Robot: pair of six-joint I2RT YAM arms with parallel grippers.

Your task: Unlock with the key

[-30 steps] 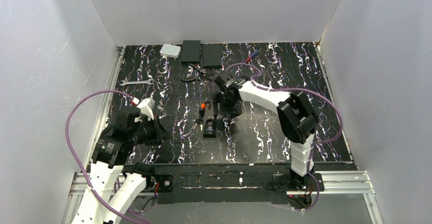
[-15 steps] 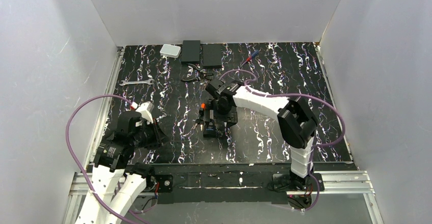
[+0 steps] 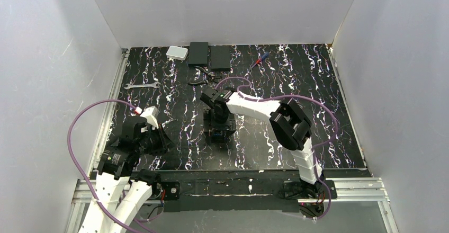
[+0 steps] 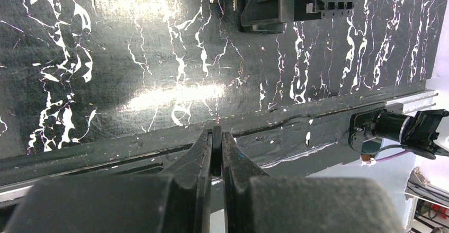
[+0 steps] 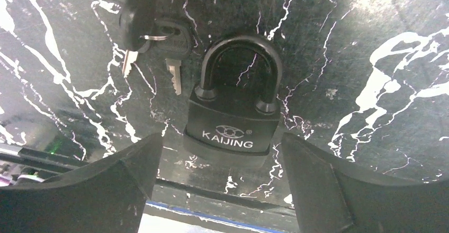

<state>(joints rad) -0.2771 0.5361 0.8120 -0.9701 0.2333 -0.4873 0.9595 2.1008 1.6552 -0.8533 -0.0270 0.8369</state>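
Marbled black table, with my right gripper over the middle, jaws spread wide either side of the KAIJING padlock, gripping nothing. Left gripper is clenched empty by the near edge. The key lies on its ring just beside the shackle. Looks like the bracing step. Next I'd close squarely on the lock body, then fetch the key.

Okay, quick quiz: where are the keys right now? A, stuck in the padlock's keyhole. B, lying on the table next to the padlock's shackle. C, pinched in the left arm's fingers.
B: the right wrist view shows the keys lying on the table beside the padlock, and the left fingers are shut on nothing.
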